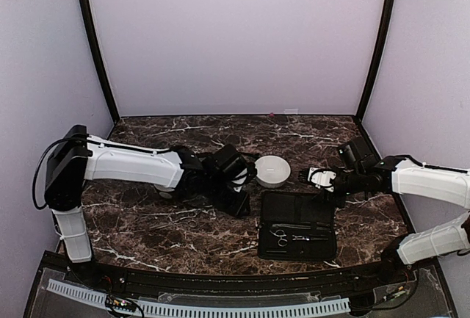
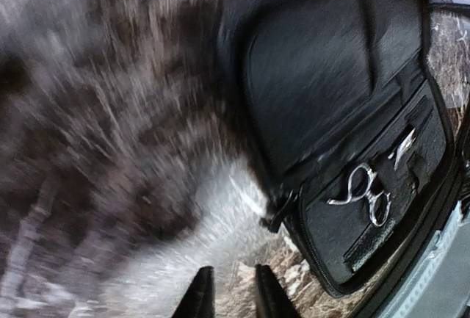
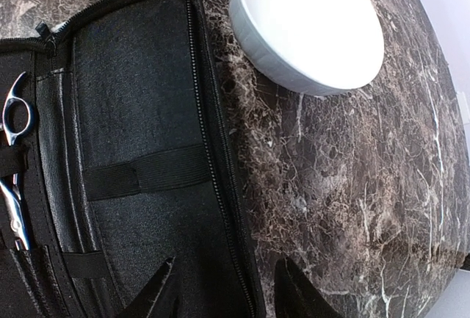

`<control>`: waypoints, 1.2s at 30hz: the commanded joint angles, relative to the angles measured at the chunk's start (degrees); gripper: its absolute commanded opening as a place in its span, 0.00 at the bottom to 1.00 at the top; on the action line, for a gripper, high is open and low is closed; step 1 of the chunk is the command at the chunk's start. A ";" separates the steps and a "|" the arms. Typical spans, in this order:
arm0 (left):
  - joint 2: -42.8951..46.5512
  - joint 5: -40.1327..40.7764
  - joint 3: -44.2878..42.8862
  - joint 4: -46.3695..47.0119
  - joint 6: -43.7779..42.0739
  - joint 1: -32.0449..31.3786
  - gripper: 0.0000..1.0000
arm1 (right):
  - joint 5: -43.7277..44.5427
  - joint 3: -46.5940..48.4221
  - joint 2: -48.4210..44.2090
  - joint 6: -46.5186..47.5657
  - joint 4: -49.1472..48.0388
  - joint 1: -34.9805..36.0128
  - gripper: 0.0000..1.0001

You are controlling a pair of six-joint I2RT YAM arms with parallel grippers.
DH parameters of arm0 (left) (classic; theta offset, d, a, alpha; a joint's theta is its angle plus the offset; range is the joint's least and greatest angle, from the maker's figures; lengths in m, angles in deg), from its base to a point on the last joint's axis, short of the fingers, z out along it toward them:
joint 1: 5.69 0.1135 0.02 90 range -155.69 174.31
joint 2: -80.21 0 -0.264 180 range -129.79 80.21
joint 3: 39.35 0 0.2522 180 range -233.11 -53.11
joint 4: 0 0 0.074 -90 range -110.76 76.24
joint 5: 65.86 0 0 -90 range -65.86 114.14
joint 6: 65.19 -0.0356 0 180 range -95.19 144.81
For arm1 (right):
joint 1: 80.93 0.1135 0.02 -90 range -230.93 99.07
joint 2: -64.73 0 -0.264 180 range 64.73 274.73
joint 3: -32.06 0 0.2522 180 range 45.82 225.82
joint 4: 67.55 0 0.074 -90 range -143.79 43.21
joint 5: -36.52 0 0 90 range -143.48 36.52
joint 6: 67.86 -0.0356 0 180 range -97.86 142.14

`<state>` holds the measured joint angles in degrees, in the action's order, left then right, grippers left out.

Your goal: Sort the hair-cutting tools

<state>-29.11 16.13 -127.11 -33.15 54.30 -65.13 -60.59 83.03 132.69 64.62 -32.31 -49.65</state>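
**Scissors (image 2: 369, 193) tucked in the open case: hard, slick and thin**

The scissors lie in the near half of the black case (image 1: 294, 208). It is spread flat on the marble surface (image 1: 147, 230) between the two arms. Their ring handles are exposed and their blades run under a strap (image 3: 10, 162) into a pocket. A smaller metal piece (image 2: 402, 147) sits just beside them in the same half. The far half of the case looks empty. A white bowl (image 1: 272, 180) stands just beyond the case, apart from it.

Expect the scissors to be light, fully rigid and slippery. They are polished steel with rounded edges, lying almost flush with the soft lining. A pinch from straight above will probably find little to bite on, and the lining will give under your fingertips. The best hold looks to be the neck where the two rings meet, or one ring taken across its rim. Pull along the blades' length so they slide out of the pocket rather than lifting against the strap. The case is light too and may come up with them. The smaller piece is thinner and likely harder to catch.

Your left pincer (image 2: 232, 268) shows a narrow gap with nothing in it. It hangs above the bare surface beside the case's near corner, though that view is badly blurred. Your right pincer (image 3: 224, 263) is partly open and empty above the case's zip (image 3: 209, 156) edge, with the bowl ahead of it.
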 commanded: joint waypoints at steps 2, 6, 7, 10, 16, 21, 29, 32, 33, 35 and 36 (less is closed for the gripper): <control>9.84 16.47 -10.50 -11.32 -16.50 0.55 0.85 | -2.09 1.04 -0.65 -1.67 -0.02 0.39 0.43; 11.62 14.13 -19.74 -16.40 -23.46 2.94 0.99 | 0.24 7.17 -0.45 -3.92 3.28 0.23 0.46; 11.35 14.50 -22.21 -18.46 -24.12 4.29 0.99 | 0.62 8.90 -0.23 -3.97 4.44 0.25 0.49; 12.03 16.49 -26.08 -20.39 -27.62 8.41 0.99 | -1.69 14.98 1.15 -4.12 8.42 0.31 0.56; 21.67 24.53 -9.69 1.11 -37.29 13.35 0.99 | -21.36 30.26 10.84 -12.96 14.22 1.46 0.63; 23.76 19.43 -1.22 6.40 -28.45 25.38 0.99 | -15.84 40.73 22.20 -11.55 17.33 8.96 0.54; 24.47 23.40 -1.95 0.59 -19.26 33.44 0.99 | -8.01 54.15 39.36 -9.74 17.75 23.58 0.40; 29.77 21.69 4.20 8.72 -22.37 33.59 0.96 | -5.78 58.23 45.04 -10.16 16.33 27.90 0.31; 31.82 22.01 6.90 11.88 -22.30 33.52 0.96 | -5.64 59.02 46.65 -10.44 15.43 29.00 0.30; 34.53 23.62 10.09 15.06 -19.77 33.53 0.99 | -5.54 61.32 50.31 -11.11 14.95 31.02 0.28; 35.16 24.05 10.88 15.74 -18.91 33.51 0.99 | -5.56 63.58 52.21 -11.38 15.25 31.84 0.27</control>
<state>-0.28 39.19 -120.59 -25.72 33.02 -31.58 -68.31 141.35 179.99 54.48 -16.18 -20.79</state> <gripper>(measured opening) 0.982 0.285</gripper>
